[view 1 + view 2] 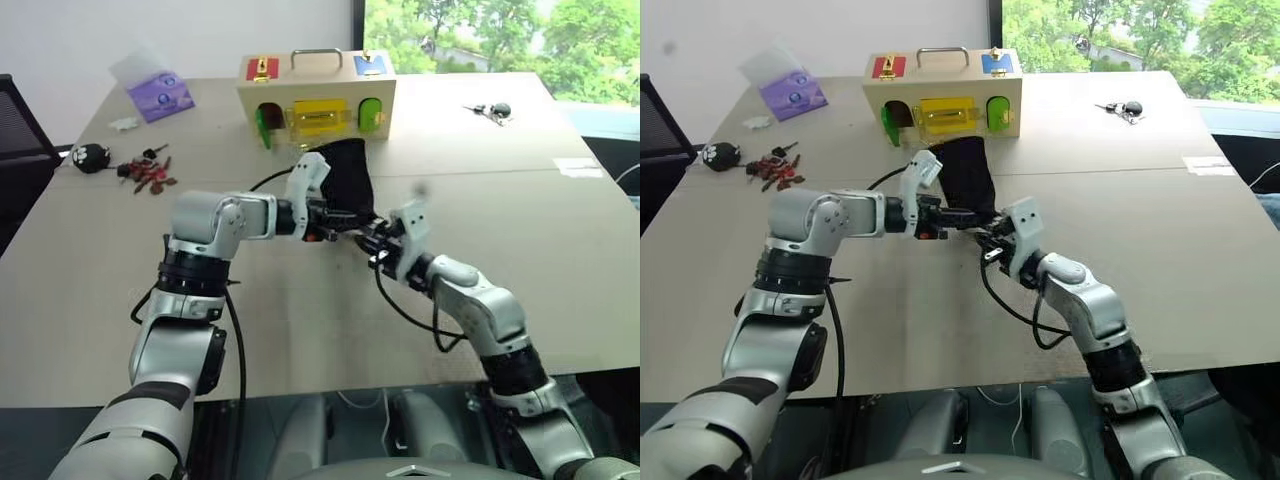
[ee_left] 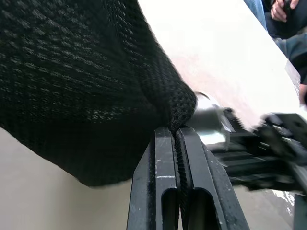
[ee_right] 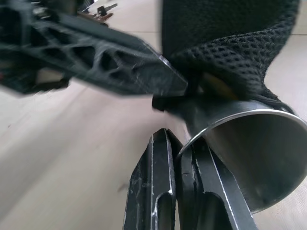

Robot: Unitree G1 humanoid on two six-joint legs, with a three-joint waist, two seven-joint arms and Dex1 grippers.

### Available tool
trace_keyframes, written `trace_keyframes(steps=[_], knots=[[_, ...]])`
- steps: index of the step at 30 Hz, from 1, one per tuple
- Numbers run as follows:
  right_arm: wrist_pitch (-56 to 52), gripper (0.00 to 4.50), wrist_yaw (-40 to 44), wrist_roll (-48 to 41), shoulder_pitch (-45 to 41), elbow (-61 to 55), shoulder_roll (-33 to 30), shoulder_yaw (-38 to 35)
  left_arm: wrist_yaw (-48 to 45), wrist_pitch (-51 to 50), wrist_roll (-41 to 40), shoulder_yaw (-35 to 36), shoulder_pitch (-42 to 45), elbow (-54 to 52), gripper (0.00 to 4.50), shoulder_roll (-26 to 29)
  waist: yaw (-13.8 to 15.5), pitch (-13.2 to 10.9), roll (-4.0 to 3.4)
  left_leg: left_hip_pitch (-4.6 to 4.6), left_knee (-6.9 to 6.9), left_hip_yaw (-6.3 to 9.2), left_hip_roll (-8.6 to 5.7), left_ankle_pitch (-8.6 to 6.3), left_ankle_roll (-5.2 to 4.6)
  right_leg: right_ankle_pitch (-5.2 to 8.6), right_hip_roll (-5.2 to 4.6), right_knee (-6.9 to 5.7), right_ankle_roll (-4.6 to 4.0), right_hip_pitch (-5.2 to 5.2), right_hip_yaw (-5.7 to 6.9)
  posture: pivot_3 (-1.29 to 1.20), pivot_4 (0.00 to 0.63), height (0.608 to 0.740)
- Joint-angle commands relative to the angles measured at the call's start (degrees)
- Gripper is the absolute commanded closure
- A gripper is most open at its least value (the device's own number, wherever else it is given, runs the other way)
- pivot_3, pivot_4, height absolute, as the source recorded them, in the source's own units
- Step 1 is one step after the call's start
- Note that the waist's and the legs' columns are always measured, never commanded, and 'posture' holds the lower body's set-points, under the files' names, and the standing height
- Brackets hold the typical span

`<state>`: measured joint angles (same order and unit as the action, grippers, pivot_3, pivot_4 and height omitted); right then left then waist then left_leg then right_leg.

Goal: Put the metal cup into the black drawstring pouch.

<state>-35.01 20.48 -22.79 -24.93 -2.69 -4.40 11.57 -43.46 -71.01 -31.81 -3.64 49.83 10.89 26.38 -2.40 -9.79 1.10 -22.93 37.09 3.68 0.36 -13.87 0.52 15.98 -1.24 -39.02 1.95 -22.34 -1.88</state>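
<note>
Midway, the pouch (image 1: 348, 178) is held up over the table (image 1: 560, 260) by its rim, pinched in the closed left gripper (image 2: 178, 139), while the cup (image 3: 249, 158), clamped by its rim in the right gripper (image 3: 184, 148), is pressed bottom-first at the mouth from five o'clock, not yet inside.

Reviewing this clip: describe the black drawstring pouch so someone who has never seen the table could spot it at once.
Find the wooden latch box with coloured doors at the table's far side. In front of it, between both arms, the black drawstring pouch hangs with its edge pinched in the left tool. It is dark mesh fabric, unlike the shiny metal cup beside it.
</note>
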Motion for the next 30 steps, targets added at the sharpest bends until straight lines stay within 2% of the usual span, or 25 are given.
trace_keyframes(steps=[1,5,8,14,18,23,30], knots=[[3.56,4.43,-1.58,0.47,-1.05,-0.37,1.65,-3.39,0.26,-1.53,-1.3,2.42,-0.23,-2.67,4.5,1.27,0.01,0.0,0.0,-0.04,-0.02,-0.02,0.0,0.01,0.02,0.0,-0.01,-0.01,0.0,-0.07,-0.04,0.0,0.15,0.74],[4.34,4.43,-1.27,-1.62,-0.2,-0.57,2.9,-7.01,0.72,-3.1,-1.68,3.99,-0.39,-2.64,4.5,1.82,0.19,0.0,0.0,-0.31,0.03,-0.05,0.01,0.13,0.23,-0.01,-0.08,-0.08,0.01,-0.35,-0.08,0.0,0.15,0.74],[4.8,4.43,1.87,-2.55,-0.27,-0.28,3.76,-6.35,0.71,-4.14,-2.6,5.42,-0.5,-3.06,4.5,1.7,0.06,0.0,0.0,-0.38,0.06,-0.05,0.0,0.13,0.22,-0.02,-0.09,-0.08,0.02,-0.41,-0.07,0.0,0.15,0.74],[4.91,4.43,7.3,-3.25,-0.65,1.29,5.12,-3.9,4.04,-10.73,-6.1,13.95,2.14,-1.0,4.5,0.46,-0.15,0.0,0.0,-0.41,0.04,-0.11,0.0,0.13,0.22,-0.01,-0.01,-0.31,0.01,-0.61,-0.13,0.0,0.15,0.74],[2.41,4.43,9.98,-5.96,0.57,-1.77,3.88,-4.46,7.02,-15.2,-7.15,19.55,3.93,0.55,4.5,0.21,0.0,0.0,0.0,-0.82,0.3,-0.11,0.0,0.15,0.24,-0.01,-0.04,-0.64,0.01,-1.04,-0.16,0.0,0.15,0.74],[-2.42,4.43,11.12,-9.37,1.8,-5.89,0.76,-5.74,10.45,-21.09,-8.65,24.18,3.4,-0.02,4.5,0.57,-0.01,0.0,0.0,-0.82,0.33,-0.16,-0.02,0.15,0.26,-0.01,-0.13,-0.76,0.02,-1.09,-0.2,0.0,0.15,0.74],[-8.75,4.43,11.15,-15.16,2.14,-10.02,-1.7,-8.39,14.76,-21.49,-17.97,24.15,-2.48,-2.77,4.5,5.16,-0.26,0.0,0.0,-0.8,0.32,-0.2,0.02,0.18,0.29,-0.01,-0.11,-0.84,0.01,-1.17,-0.3,0.0,0.15,0.74]])
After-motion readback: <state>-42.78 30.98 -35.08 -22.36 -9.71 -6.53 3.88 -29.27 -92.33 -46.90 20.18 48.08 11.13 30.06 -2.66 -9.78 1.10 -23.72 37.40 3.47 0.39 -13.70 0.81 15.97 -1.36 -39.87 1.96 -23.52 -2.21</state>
